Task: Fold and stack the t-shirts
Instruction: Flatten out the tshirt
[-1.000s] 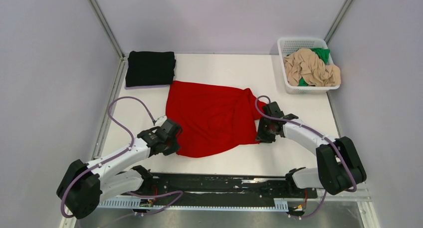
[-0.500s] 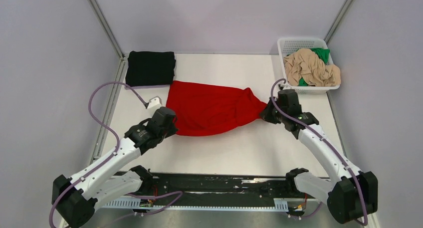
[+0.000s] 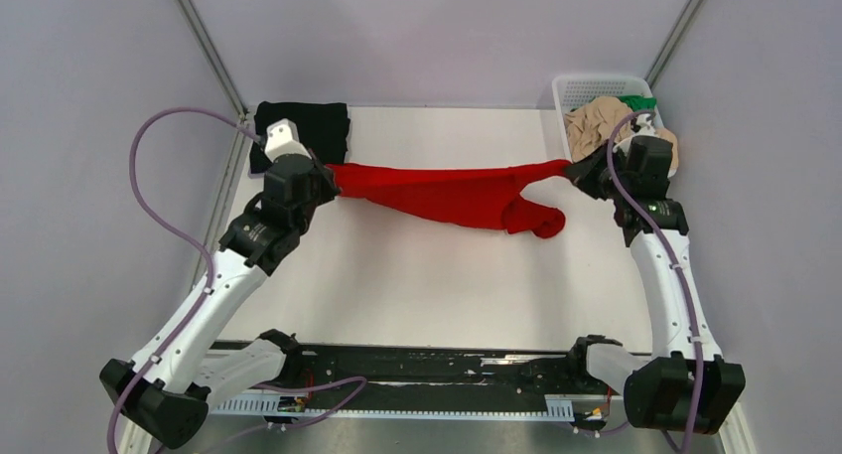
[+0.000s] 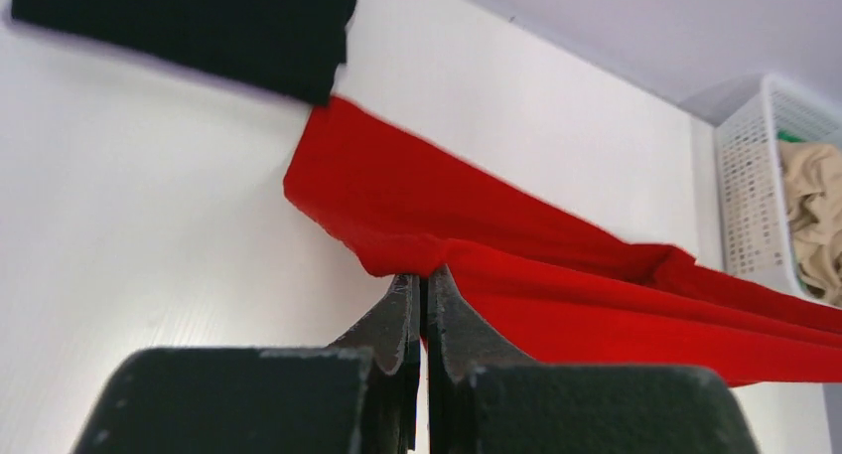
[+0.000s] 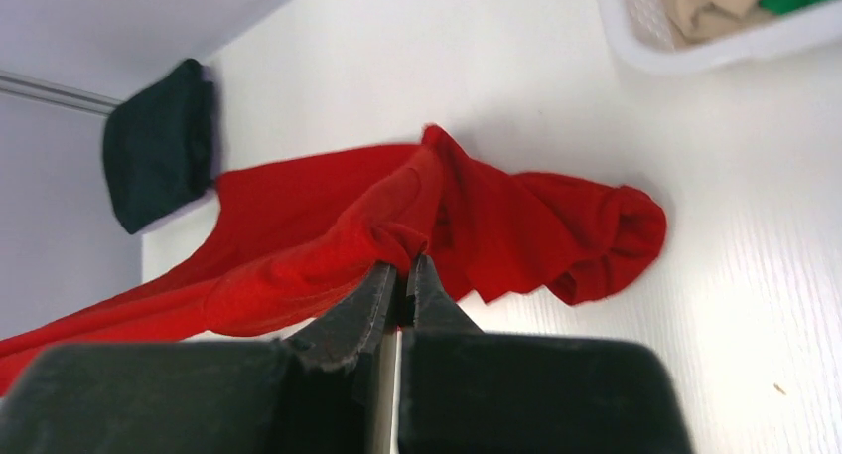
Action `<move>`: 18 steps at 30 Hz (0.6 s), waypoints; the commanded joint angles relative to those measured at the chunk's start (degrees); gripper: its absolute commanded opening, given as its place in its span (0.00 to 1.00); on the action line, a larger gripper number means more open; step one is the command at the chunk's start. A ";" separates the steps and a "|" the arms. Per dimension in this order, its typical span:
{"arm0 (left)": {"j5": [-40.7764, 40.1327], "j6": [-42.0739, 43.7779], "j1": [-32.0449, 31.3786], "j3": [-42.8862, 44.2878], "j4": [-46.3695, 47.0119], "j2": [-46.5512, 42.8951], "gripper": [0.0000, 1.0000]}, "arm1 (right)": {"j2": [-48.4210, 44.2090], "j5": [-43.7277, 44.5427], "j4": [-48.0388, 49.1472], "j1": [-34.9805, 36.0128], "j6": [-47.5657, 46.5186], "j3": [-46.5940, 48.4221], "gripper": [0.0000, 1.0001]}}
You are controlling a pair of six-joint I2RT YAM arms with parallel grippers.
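I have the red t-shirt [image 3: 447, 191] stretched long across the far side of the table [image 3: 427, 295].
My left gripper [image 3: 323, 176] pinches one end just beside the folded black t-shirt [image 3: 308, 126]. My right gripper [image 3: 581, 174] pinches the other end near the white basket [image 3: 596, 81].

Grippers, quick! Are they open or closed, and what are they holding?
Left gripper: closed, holding one end of the red t-shirt.
Right gripper: closed, holding the other end of it.

I can pass over the near desk [image 3: 427, 285]; the stretched red shirt [image 3: 447, 191] bars the middle, and the basket [image 3: 596, 79] blocks the far right.
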 commanded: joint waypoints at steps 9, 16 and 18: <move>12.29 17.64 1.21 28.89 10.89 -1.10 0.00 | -13.48 -2.13 4.67 -1.73 -4.94 23.35 0.00; 24.17 21.25 1.26 46.63 7.84 -0.45 0.00 | -18.61 -4.85 2.50 -1.72 -7.49 38.80 0.00; 27.02 21.77 1.21 50.21 7.22 -0.77 0.00 | -18.96 -4.45 1.43 -1.66 -7.71 43.24 0.00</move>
